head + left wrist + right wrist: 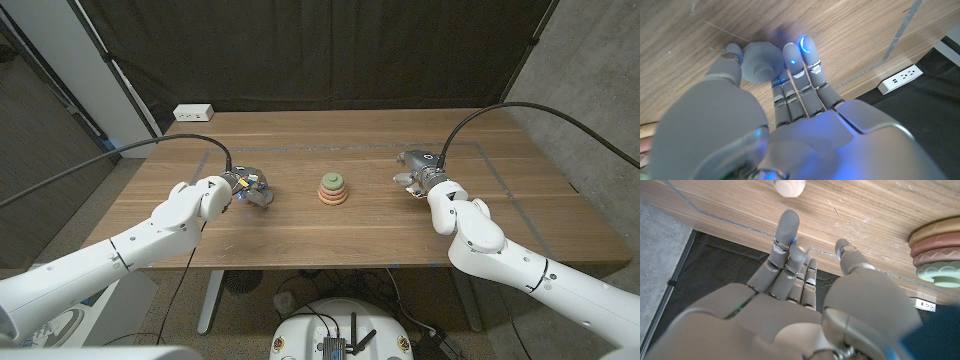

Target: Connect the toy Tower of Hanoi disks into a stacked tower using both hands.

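Note:
A short tower of disks (334, 189) stands mid-table, tan at the bottom, pink above it and green on top; its edge also shows as the stacked disks (936, 250). My left hand (248, 190) is down on the table left of the tower. Its thumb and fingers (792, 60) pinch a grey rounded piece (759, 61). My right hand (411, 172) hovers right of the tower with fingers (788, 230) stretched out and apart, holding nothing. A cream rounded piece (789, 186) lies on the wood just beyond those fingertips.
A white power strip (193, 112) sits at the table's far left corner, seen again as the power strip (900, 79). A taped outline (480, 150) marks the wooden tabletop. Black curtains hang behind the table.

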